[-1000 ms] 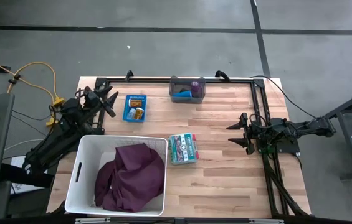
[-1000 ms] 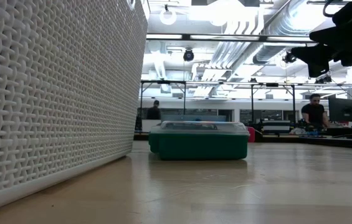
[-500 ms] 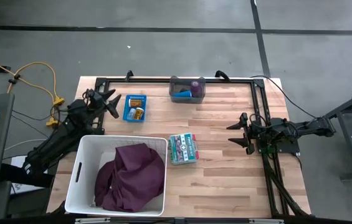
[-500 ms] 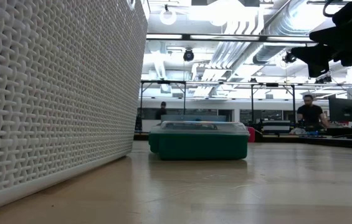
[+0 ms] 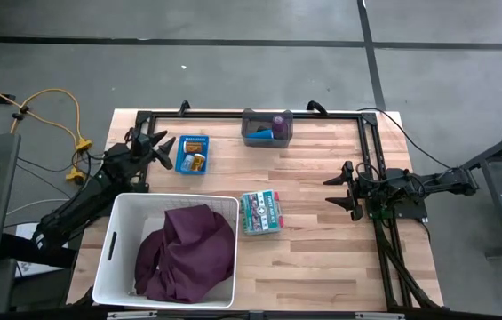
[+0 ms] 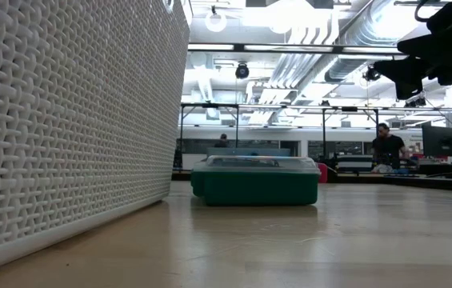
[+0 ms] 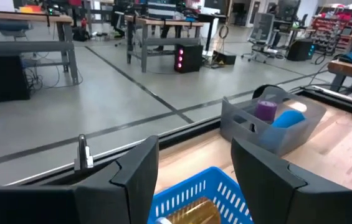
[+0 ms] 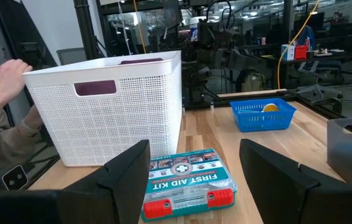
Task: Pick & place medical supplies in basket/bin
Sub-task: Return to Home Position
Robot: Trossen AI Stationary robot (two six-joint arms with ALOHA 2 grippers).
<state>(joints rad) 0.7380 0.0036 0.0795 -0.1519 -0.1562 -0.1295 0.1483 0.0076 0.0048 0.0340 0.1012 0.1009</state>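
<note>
Two small orange bottles (image 5: 195,162) lie in a small blue basket (image 5: 194,142) at the far left. My left gripper (image 5: 163,151) stands open just left of it, pointing level at it; the left wrist view shows the basket's rim (image 7: 191,190) low between the fingers. A grey bin (image 5: 267,138) at the far edge holds a purple roll (image 7: 266,110) and a blue roll (image 7: 288,118). A maroon cloth (image 5: 187,252) lies in the white basket (image 5: 113,244). A teal first aid kit (image 5: 261,212) rests flat on the table. My right gripper (image 5: 330,191) waits open at the right.
A black frame (image 5: 233,114) runs along the table's far and right sides. A person's hand (image 8: 7,74) shows beyond the white basket (image 8: 110,106). Bare wood lies between the kit and my right gripper. People stand in the room behind (image 6: 382,144).
My left gripper has moved toward the table's right, closer to the small blue basket, and has stayed open. My right arm has kept still.
</note>
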